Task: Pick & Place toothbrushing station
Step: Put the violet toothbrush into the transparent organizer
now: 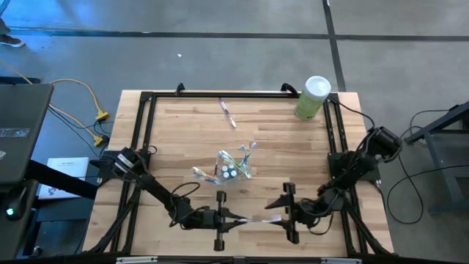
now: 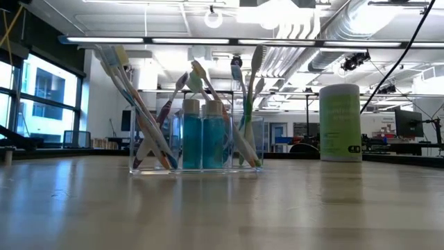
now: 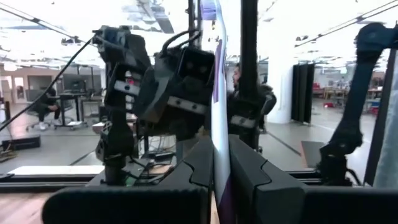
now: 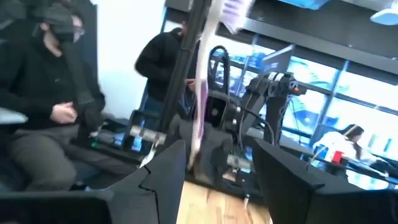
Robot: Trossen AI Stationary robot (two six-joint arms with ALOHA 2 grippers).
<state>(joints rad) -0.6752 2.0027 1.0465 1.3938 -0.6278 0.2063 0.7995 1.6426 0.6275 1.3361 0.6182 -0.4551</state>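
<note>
A clear cup (image 1: pixel 231 170) stands mid-table on its base, holding several toothbrushes and teal capped bottles (image 2: pixel 203 139); it also shows in the low view (image 2: pixel 198 149). One loose toothbrush (image 1: pixel 228 114) lies flat toward the far edge. Near the front edge my left gripper (image 1: pixel 239 218) is shut on a white-and-purple toothbrush (image 1: pixel 256 218). My right gripper (image 1: pixel 274 215) faces it, open, with its fingers (image 4: pixel 165 171) on either side of that toothbrush (image 4: pixel 200 93). The bristle head (image 4: pixel 235 12) lies between them. My left gripper pinches the toothbrush's handle (image 3: pixel 217 158) between its two fingers (image 3: pixel 249 174). The fingers come about level from the table's left side. The toothbrush is lifted clear of the table and sticks out past the fingertips toward my right gripper.
A light-green canister with a white lid (image 1: pixel 314 97) stands at the far right corner, also in the low view (image 2: pixel 340 121). A black frame (image 1: pixel 143 125) runs along the table's edges. People sit in the room beyond the table (image 4: pixel 43 93).
</note>
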